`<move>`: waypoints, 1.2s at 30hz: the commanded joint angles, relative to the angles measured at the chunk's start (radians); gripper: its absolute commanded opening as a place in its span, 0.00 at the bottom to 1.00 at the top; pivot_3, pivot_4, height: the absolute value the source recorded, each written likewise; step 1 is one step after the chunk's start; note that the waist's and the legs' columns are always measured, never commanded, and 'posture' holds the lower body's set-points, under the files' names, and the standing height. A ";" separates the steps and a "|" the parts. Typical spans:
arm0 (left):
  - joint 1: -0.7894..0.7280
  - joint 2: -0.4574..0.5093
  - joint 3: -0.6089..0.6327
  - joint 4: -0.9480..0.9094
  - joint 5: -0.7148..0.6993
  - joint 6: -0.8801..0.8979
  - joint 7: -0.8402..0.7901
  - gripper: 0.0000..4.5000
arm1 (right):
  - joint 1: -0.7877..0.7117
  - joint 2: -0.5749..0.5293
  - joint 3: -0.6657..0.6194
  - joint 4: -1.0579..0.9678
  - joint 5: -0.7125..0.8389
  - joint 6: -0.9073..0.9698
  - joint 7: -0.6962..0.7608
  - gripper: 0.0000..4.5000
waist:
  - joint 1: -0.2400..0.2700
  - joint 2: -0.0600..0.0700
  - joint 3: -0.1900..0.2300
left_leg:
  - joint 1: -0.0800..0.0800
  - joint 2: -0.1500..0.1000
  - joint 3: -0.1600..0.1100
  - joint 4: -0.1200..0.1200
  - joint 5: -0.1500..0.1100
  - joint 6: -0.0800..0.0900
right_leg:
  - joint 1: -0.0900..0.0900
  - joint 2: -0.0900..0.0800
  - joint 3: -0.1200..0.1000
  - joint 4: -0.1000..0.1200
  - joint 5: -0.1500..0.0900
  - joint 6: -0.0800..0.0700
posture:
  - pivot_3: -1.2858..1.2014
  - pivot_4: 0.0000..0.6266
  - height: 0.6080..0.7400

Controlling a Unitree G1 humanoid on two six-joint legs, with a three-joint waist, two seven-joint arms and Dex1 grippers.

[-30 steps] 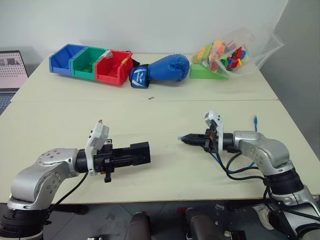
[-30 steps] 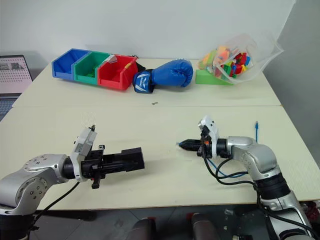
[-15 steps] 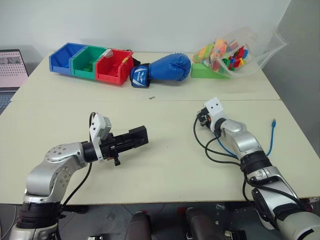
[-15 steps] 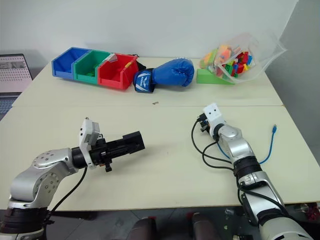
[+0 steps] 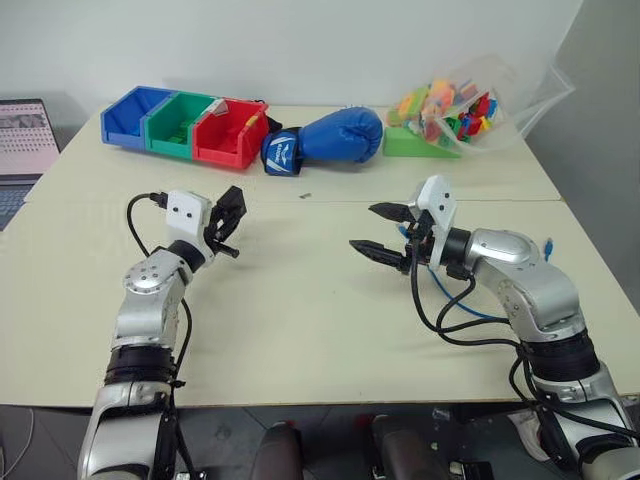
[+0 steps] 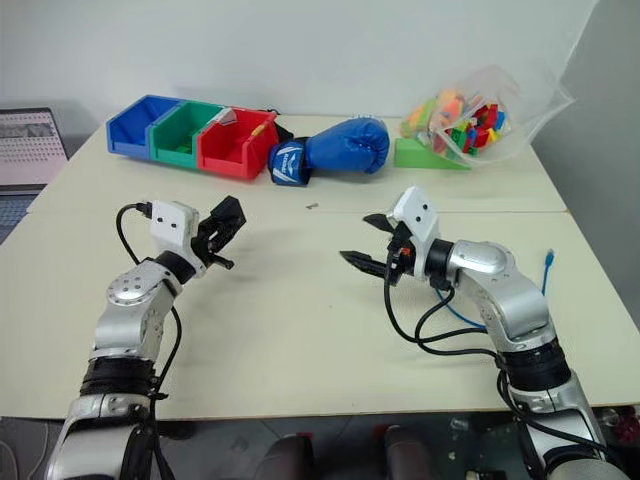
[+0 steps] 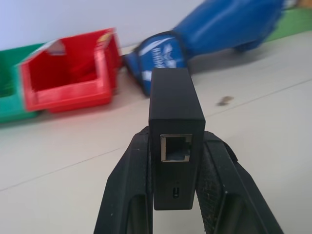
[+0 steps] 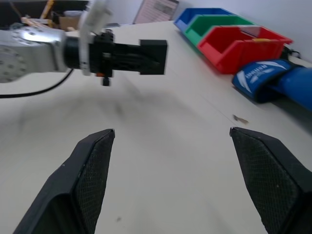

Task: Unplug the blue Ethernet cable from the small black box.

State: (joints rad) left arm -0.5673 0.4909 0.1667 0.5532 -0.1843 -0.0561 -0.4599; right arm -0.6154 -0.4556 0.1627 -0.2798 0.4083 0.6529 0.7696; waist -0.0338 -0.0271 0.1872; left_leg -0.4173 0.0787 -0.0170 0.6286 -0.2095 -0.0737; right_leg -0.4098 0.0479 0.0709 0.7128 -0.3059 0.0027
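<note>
Left gripper [image 7: 176,195] clamped on small black box [image 7: 175,109], port empty. Right gripper [image 5: 387,231] spread wide, holding nothing. Blue Ethernet cable [image 5: 546,246] on tabletop [image 5: 300,320] behind right gripper, beside right arm.

Obscured and cropped items

The blue cable [image 5: 478,312] runs behind the right arm, so most of its length is hidden. The laptop [image 5: 24,140] is cut by the picture's edge. The toys in the clear bag [image 5: 500,105] are too small to identify.
</note>
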 commanded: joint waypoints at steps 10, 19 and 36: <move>-0.120 -0.043 0.046 0.372 -0.018 -0.169 -0.027 0.30 | -0.068 0.003 0.032 -0.076 0.025 0.082 0.010 0.89 | 0.002 0.000 0.000 | -0.001 0.000 0.000 0.000 0.000 0.000 | 0.000 0.000 -0.001 0.000 0.001 0.000 | 0.52 0.24 1.00; 0.005 -0.016 0.047 0.219 -0.018 -0.098 -0.070 0.73 | -0.041 0.000 0.034 -0.107 0.033 0.111 0.000 0.89 | 0.000 0.000 0.000 | -0.001 0.000 0.000 0.000 0.000 0.000 | 0.000 0.000 -0.001 0.000 0.001 0.000 | 0.52 0.24 1.00; 0.450 0.363 0.273 -0.630 -0.217 0.546 -0.216 0.79 | 0.115 -0.172 -0.141 -0.123 0.102 0.135 0.042 0.89 | -0.014 -0.001 0.000 | 0.000 0.001 -0.003 -0.001 0.000 0.000 | 0.000 -0.001 0.000 -0.001 0.000 0.001 | 0.52 0.24 1.00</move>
State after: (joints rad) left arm -0.1062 0.8069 0.3668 -0.0259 -0.3552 0.4564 -0.6381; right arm -0.5044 -0.5981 0.0773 -0.3899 0.4850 0.7943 0.7827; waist -0.0482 -0.0282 0.1876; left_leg -0.4169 0.0796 -0.0193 0.6279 -0.2094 -0.0739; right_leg -0.4096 0.0474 0.0706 0.7121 -0.3063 0.0033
